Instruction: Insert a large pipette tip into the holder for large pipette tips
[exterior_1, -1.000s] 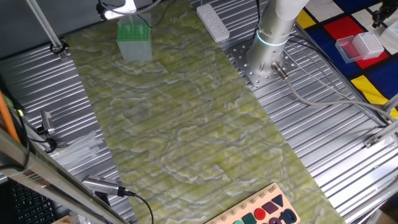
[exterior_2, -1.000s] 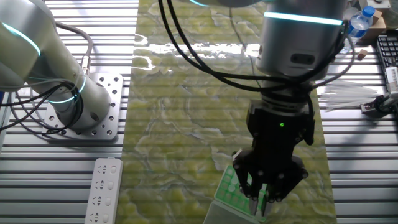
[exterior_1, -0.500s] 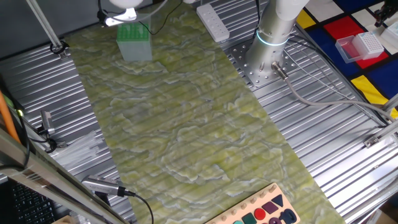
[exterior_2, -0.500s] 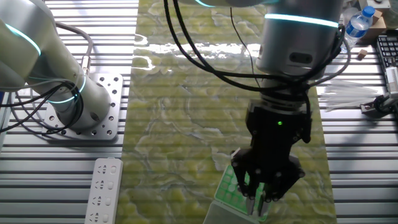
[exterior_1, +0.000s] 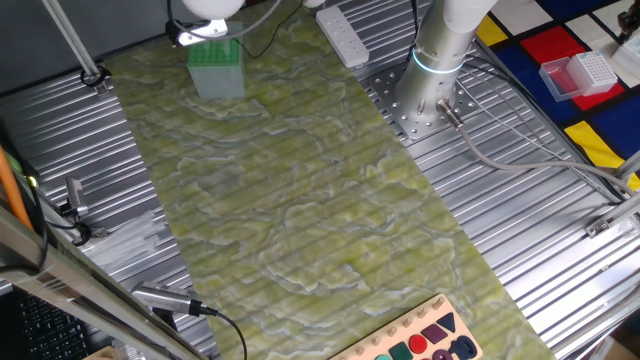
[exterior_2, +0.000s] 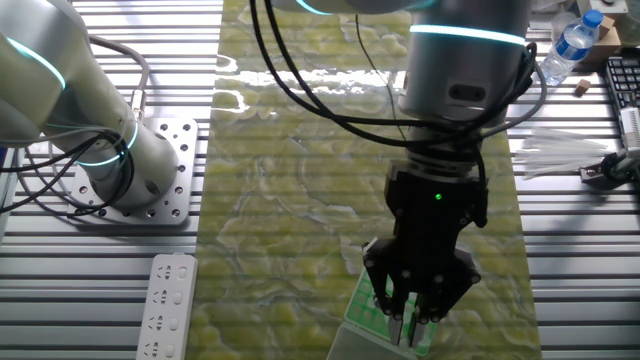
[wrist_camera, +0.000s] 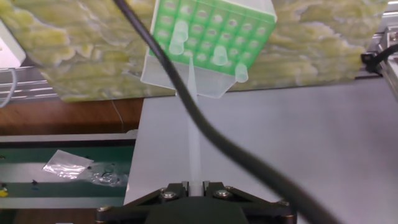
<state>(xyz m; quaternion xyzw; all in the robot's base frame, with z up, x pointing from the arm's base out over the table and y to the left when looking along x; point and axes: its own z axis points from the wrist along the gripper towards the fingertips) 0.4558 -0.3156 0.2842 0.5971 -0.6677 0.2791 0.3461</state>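
Pinching the wide end of the large pipette tip (wrist_camera: 191, 134), the hand (wrist_camera: 194, 185) points its narrow end ahead at the holder for large pipette tips (wrist_camera: 211, 38). Probably featherlight, slick, bendy: align gently.

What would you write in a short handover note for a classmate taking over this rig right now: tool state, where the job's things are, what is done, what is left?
Tool: shut on the large pipette tip, held at its wide end, point aimed at the holder.
Holder for large pipette tips: on the marbled green mat, ahead of and below the tilted tool; several tips already sit in its holes.
Done: tip picked up and brought over the green top.
Left: the point looks close to the grid, but seating is not visible. Line up a free hole, lower, release, withdraw.
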